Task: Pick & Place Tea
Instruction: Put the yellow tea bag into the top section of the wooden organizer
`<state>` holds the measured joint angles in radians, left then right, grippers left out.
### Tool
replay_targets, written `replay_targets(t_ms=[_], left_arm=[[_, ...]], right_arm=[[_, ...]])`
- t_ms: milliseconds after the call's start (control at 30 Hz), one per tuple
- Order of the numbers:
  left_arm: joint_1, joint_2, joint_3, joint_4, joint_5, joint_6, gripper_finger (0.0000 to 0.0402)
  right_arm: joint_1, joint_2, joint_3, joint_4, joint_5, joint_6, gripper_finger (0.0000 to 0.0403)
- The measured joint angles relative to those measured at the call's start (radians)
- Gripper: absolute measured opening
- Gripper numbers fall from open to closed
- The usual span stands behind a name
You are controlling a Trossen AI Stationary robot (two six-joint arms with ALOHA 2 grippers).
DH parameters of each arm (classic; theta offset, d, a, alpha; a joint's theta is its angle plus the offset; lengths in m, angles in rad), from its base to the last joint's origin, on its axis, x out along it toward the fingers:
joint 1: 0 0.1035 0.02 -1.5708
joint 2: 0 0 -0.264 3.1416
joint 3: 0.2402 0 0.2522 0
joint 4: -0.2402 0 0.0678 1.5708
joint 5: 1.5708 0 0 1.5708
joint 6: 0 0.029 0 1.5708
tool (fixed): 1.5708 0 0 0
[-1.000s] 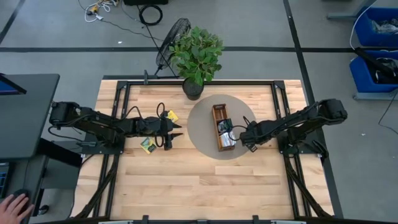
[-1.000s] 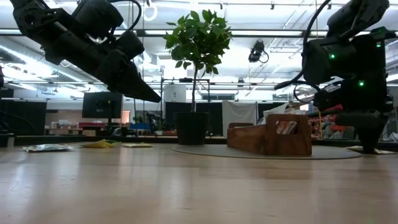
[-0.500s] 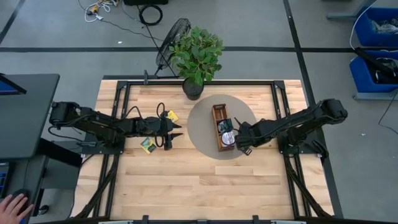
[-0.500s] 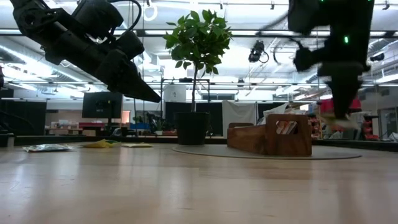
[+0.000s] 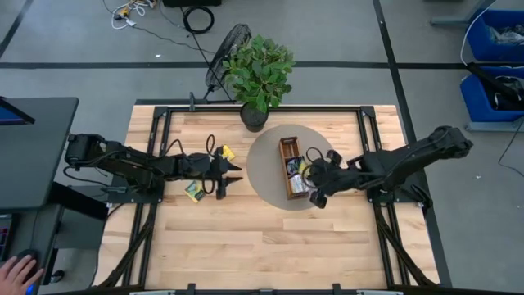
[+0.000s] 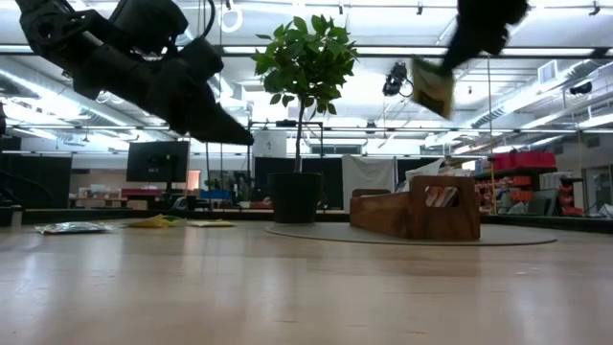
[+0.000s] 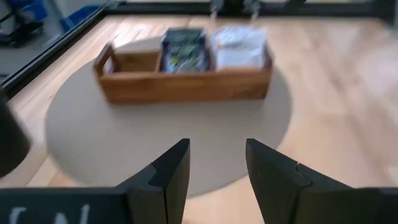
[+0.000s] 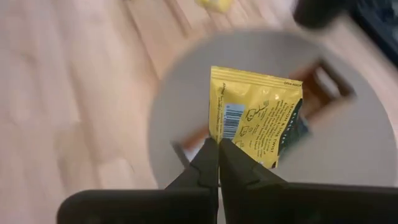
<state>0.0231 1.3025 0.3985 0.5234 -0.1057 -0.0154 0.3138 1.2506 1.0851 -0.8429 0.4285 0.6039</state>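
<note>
Holding a yellow tea sachet [image 8: 256,118] by its lower corner, the right gripper [image 8: 217,155] hung in the air above the wooden tray [image 5: 288,168], its fingers [image 8: 205,163] clamped together on the packet. In the overhead view this gripper sat just beside the tray's near end, over the round grey mat [image 5: 266,156] that the tray stood on. In the low view the sachet dangled high above the tray, tilted, well clear of its walls.

The tray already held other sachets: a green-and-black one [image 7: 182,50] in one compartment and a pale one [image 7: 239,45] in the next, both standing on edge.

The left gripper [image 7: 215,163] waited over the bare desk [image 5: 246,238], pointing toward the mat, with its fingers [image 7: 171,171] apart and nothing between them. Loose sachets lay on the desk near it: a green one [image 5: 194,190] just beside it and a yellow one [image 5: 227,152] a little farther back. A potted plant [image 5: 258,74] stood at the far edge of the desk.

The step in hand appeared to be carrying the yellow sachet to the tray. To do it well, the right arm would need to bring the packet over a compartment with room, turn it so its flat face ran parallel to the dividers, lower it until the bottom edge sat inside the walls, and only then let go. A corner grip lets the packet swing, so a slow descent would help.
</note>
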Motion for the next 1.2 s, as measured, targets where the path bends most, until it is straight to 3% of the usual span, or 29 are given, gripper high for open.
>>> replay_targets(t_ms=[100,267,433,833,1200], left_arm=[[0.0,0.0,0.0,0.055,0.041,0.008,0.0161],[0.0,0.0,0.0,0.168,0.055,0.026,0.0161],[0.0,0.0,0.0,0.268,0.159,0.022,0.0161],[-0.002,0.027,0.045,0.33,0.238,0.001,0.0161],[-0.004,0.139,0.108,0.317,0.249,0.021,0.0161]], right_arm=[[0.003,-0.011,0.0,0.109,-0.02,-0.106,0.0],[0.004,0.008,-0.002,0.286,-0.16,-0.241,0.0],[0.002,0.038,-0.002,0.44,-0.263,-0.349,0.0],[-0.083,0.147,-0.002,0.629,-0.473,-0.457,0.0],[-0.15,0.177,-0.003,0.686,-0.55,-0.508,0.0]])
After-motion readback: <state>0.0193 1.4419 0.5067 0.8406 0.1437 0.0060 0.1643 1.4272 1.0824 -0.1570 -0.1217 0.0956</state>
